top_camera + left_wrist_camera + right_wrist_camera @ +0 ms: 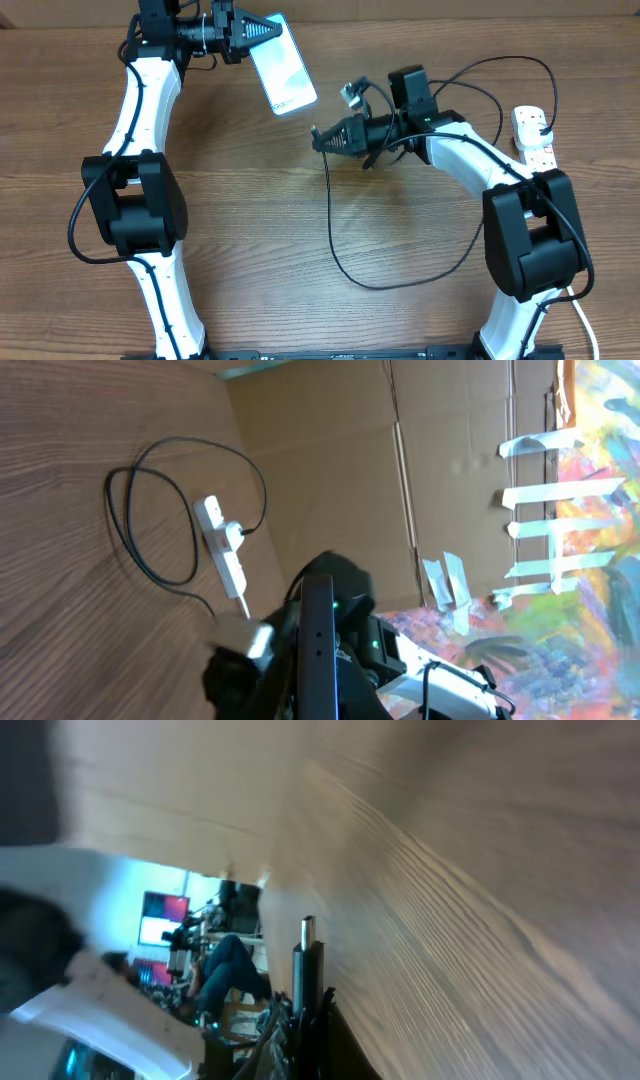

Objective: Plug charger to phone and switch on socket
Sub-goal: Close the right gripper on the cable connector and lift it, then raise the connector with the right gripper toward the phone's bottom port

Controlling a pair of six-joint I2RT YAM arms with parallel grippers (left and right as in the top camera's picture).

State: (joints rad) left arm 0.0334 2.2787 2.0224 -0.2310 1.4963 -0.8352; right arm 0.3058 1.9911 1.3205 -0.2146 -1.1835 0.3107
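Left pincer closed on end of phone, screen lit, far side of surface. Right pincer clamped on charger behind connector tip; tip points toward phone, not touching. Cable loops back to socket, right edge.

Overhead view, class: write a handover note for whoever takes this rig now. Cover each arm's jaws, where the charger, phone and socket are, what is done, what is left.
Left jaws: shut on the phone, held at the far side, left of centre.
Right jaws: shut on the charger just behind its connector tip; the tip is free, short of the phone.
The socket: far right, the charger's plug in it.
Done: phone and charger grasped.
Left: push the tip into the phone, switch the socket on; switch state unreadable.
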